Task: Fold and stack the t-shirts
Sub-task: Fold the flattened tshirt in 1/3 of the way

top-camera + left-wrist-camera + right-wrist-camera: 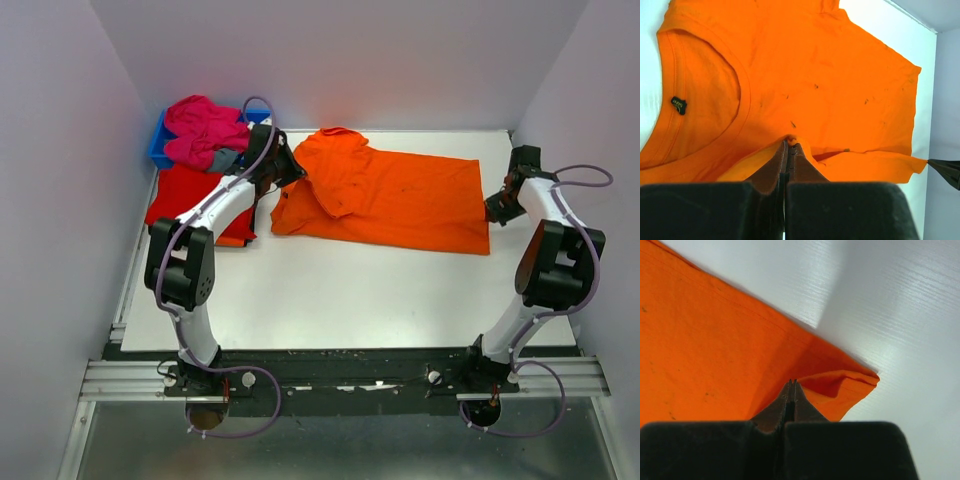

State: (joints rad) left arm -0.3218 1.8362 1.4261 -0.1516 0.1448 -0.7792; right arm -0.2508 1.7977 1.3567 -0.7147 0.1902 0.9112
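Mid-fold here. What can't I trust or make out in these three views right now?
- Top view: red t-shirt lies partly under the left arm and pink t-shirt; fold state unclear.
- Top view: blue bin is mostly covered by the pink t-shirt; contents hidden.
- Left wrist view: collar label on the orange t-shirt is too small to read.
- Right wrist view: right gripper fingers hide how many layers they pinch.

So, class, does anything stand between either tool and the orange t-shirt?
Nothing visible does. The left tool is shut on a fold of the orange t-shirt at its collar end, and the right tool is shut on a hem corner at the opposite end.
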